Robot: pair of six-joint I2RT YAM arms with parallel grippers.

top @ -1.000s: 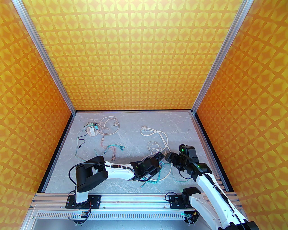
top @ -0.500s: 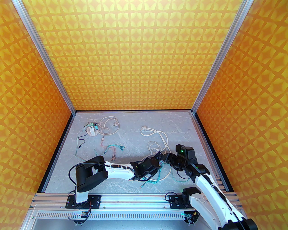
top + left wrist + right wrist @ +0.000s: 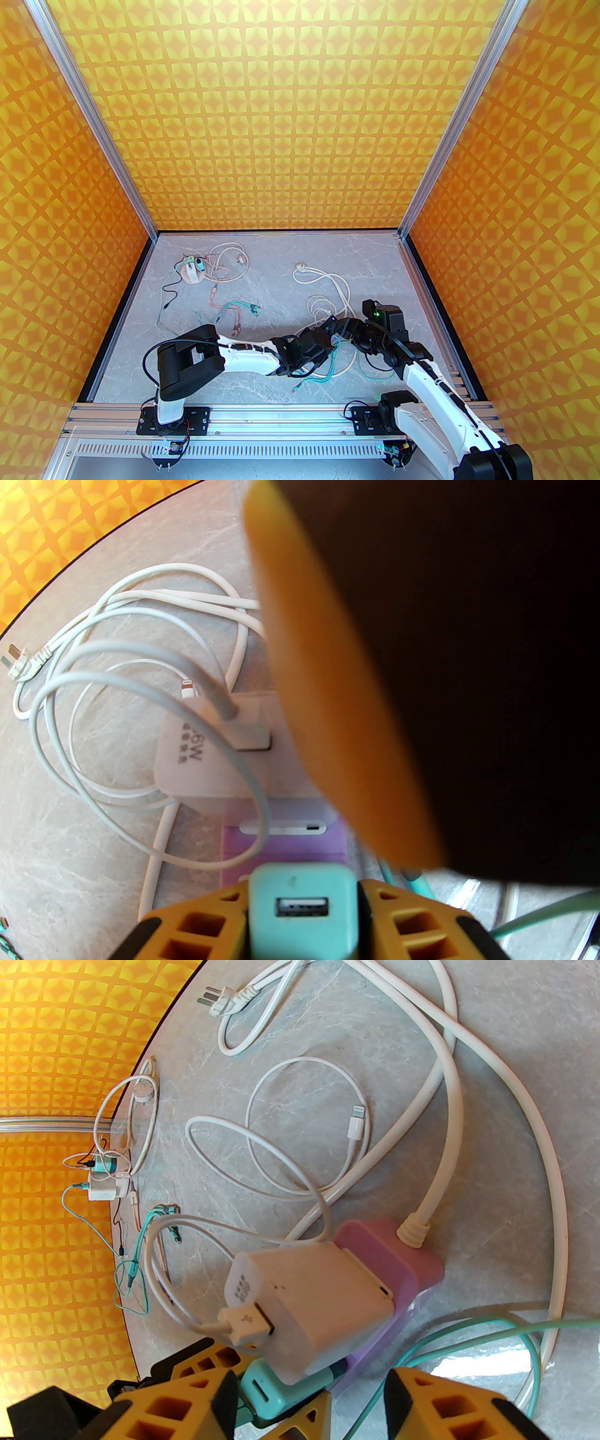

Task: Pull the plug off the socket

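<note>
Teal plug point(image 3: 303, 920) sits clamped between the yellow fingers point(image 3: 225, 899) of the left tool point(image 3: 302, 890), its USB port facing the lens; the fingers press on both its sides. Just past it lies the purple socket point(image 3: 304, 850), with a white charger point(image 3: 197, 761) seated in it (a thin white lead runs from the charger's port and loops over the grey counter point(image 3: 70, 855)). A blurred orange-and-dark shape point(image 3: 422, 667) close to the lens covers the right side.

From the right wrist, the right tool point(image 3: 309, 1377) stands open. Its two yellow fingers are spread apart at the bottom edge and grip nothing, with the near end of the white charger and the teal plug between them. The teal plug lies beneath the charger, against the socket's near end; whether its pins are fully in I cannot tell. A thick white cord point(image 3: 452, 1091) leaves the socket's far end and curves off to a wall plug point(image 3: 218, 1004). A teal cable point(image 3: 468, 1330) trails to the right.

From above, both arms reach to one spot right of the counter's middle, their tools meeting tip to tip. A second cluster of chargers and cables point(image 3: 192, 272) lies well apart at the far left.
</note>
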